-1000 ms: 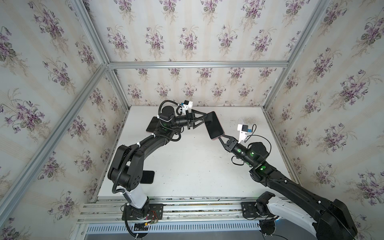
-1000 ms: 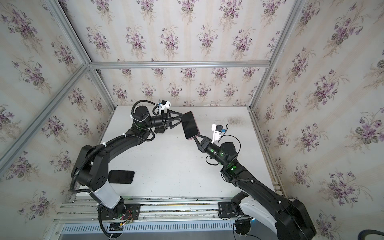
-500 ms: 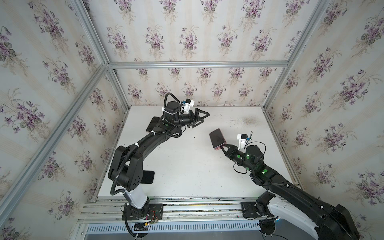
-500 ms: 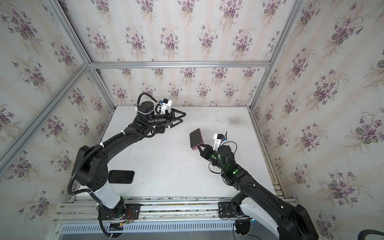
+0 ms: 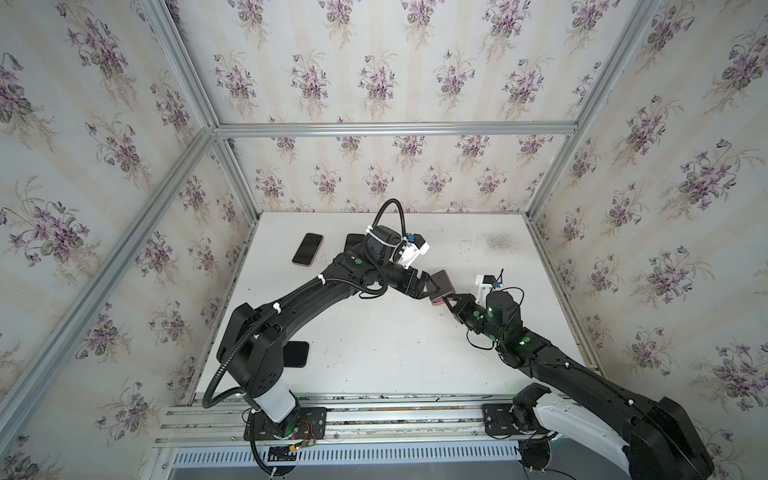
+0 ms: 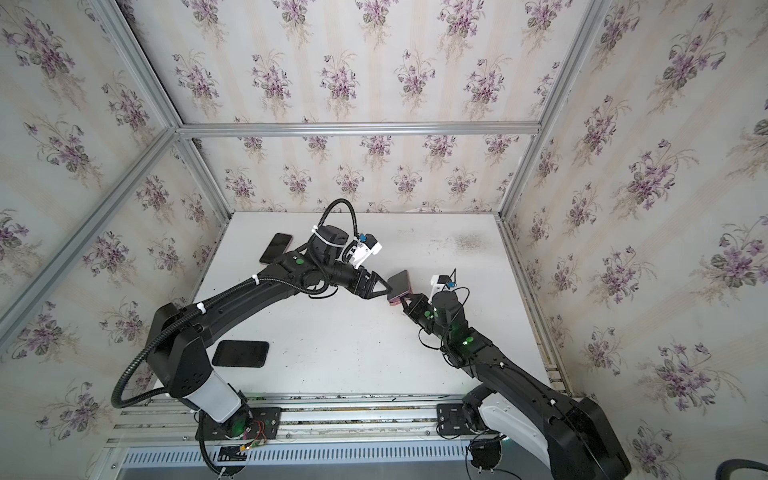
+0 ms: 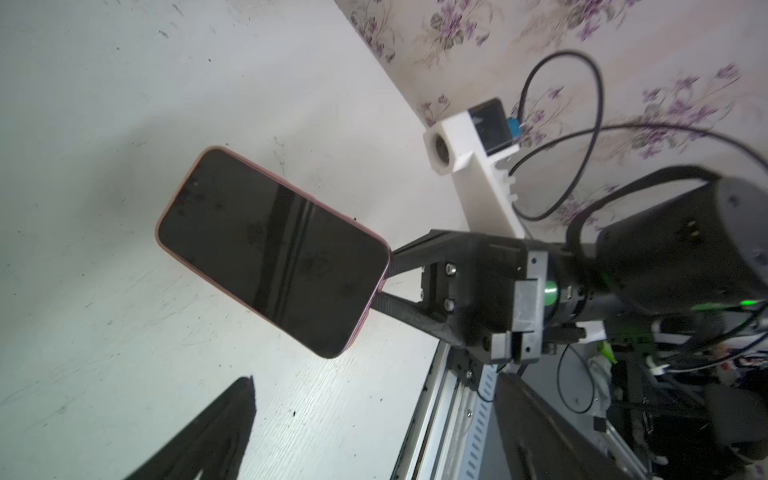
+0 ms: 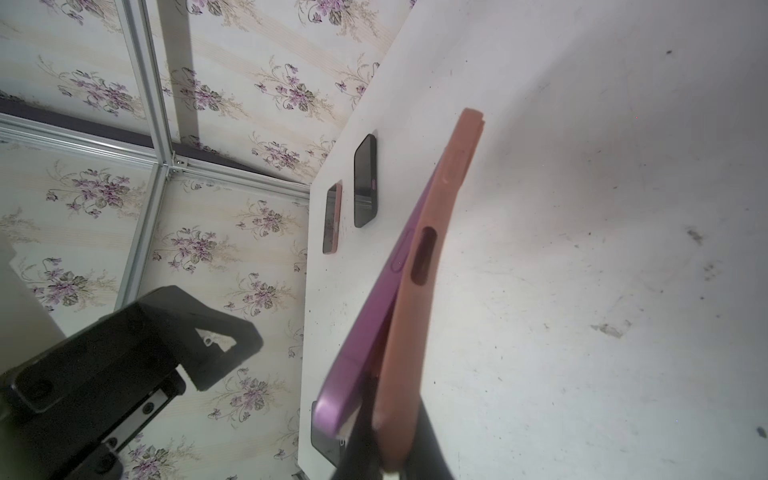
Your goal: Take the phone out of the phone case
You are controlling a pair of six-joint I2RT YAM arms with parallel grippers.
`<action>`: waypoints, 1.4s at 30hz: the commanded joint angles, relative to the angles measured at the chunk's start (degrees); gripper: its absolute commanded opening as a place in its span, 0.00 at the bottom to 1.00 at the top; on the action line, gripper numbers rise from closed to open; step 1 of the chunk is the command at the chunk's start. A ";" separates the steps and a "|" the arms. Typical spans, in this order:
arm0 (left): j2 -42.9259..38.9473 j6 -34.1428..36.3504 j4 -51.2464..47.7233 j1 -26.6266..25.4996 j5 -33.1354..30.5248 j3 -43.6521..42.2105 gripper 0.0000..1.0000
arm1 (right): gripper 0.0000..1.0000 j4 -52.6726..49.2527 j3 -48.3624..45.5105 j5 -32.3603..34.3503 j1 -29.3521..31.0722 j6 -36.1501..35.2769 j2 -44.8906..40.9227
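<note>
The phone (image 8: pixel 374 299) is purple with a dark screen (image 7: pixel 270 249) and sits in a salmon-pink phone case (image 8: pixel 419 291). At the near end it has lifted away from the case. My right gripper (image 5: pixel 451 300) is shut on that end of the case, one finger (image 8: pixel 365 428) in the gap and the other outside, holding it above the table. My left gripper (image 5: pixel 433 288) is open just short of the phone's lifted end, and nothing is between its fingers (image 7: pixel 232 411). Both top views show the two grippers meeting at the phone (image 6: pixel 400 284).
A second phone (image 5: pixel 307 249) lies at the table's far left, beside a dark slab (image 5: pixel 353 240) half hidden by the left arm. A black case (image 6: pixel 241 354) lies near the left arm's base. Papered walls and the front rail (image 5: pixel 374 409) bound the white table (image 5: pixel 374 357).
The left gripper let go of the phone, opened, drew back, then came forward to it again. The right gripper lowered the phone and case toward the table.
</note>
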 commanded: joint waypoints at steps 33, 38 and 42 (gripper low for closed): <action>11.70 10.48 -7.42 -8.11 -28.00 10.94 0.67 | 0.00 4.04 -0.14 -2.28 -0.02 2.73 -1.76; 11.75 11.06 -7.08 -8.49 -29.65 11.46 0.59 | 0.00 3.91 -0.72 -2.20 -0.02 3.01 -2.48; 11.99 11.48 -6.65 -9.06 -31.03 11.82 0.49 | 0.00 4.56 -1.40 -2.16 -0.01 3.71 -2.75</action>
